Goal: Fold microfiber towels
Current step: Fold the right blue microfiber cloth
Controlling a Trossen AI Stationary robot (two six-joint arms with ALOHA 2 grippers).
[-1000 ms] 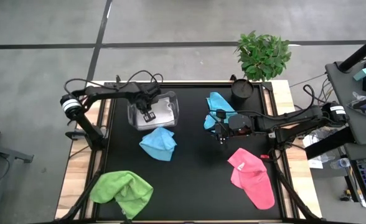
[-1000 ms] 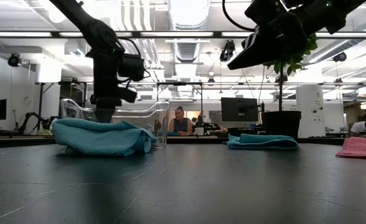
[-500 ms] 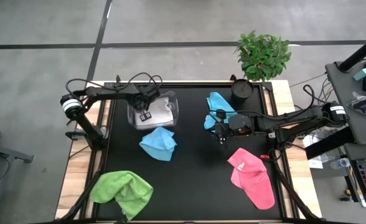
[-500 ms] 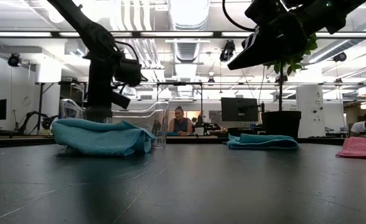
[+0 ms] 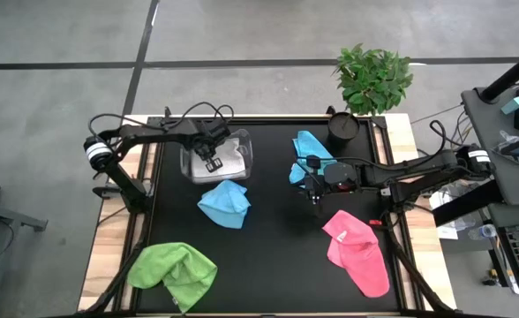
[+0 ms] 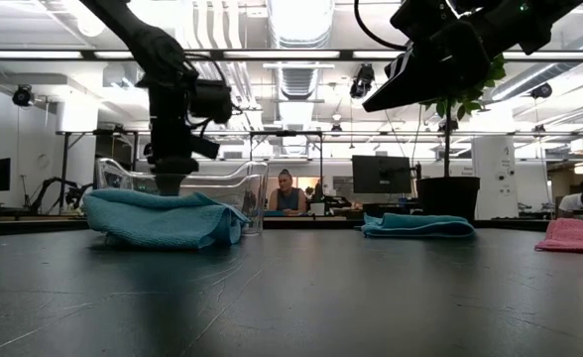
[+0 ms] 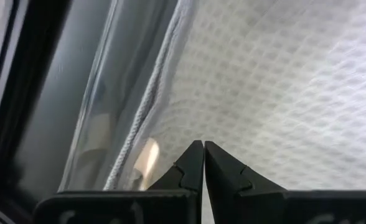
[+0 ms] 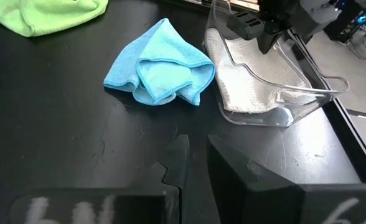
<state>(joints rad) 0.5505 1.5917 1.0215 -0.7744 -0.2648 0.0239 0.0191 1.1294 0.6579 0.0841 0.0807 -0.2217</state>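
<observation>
Two fingers of the left gripper (image 7: 203, 149) were pressed shut, holding nothing, inside the clear tub (image 5: 239, 164) over the white towel (image 7: 282, 93), which was mostly visible. The right gripper (image 8: 195, 152) hung slightly open, empty. Two blue towels (image 5: 224, 203), one pink (image 5: 357, 252), one green (image 5: 173, 268) lay around.

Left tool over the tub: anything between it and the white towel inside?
Nothing visible. The left tool, shut, sits inside the open top of the clear tub, directly above the grey-white towel. The tub walls stand to the sides, not between. Contact cannot be told.
</observation>
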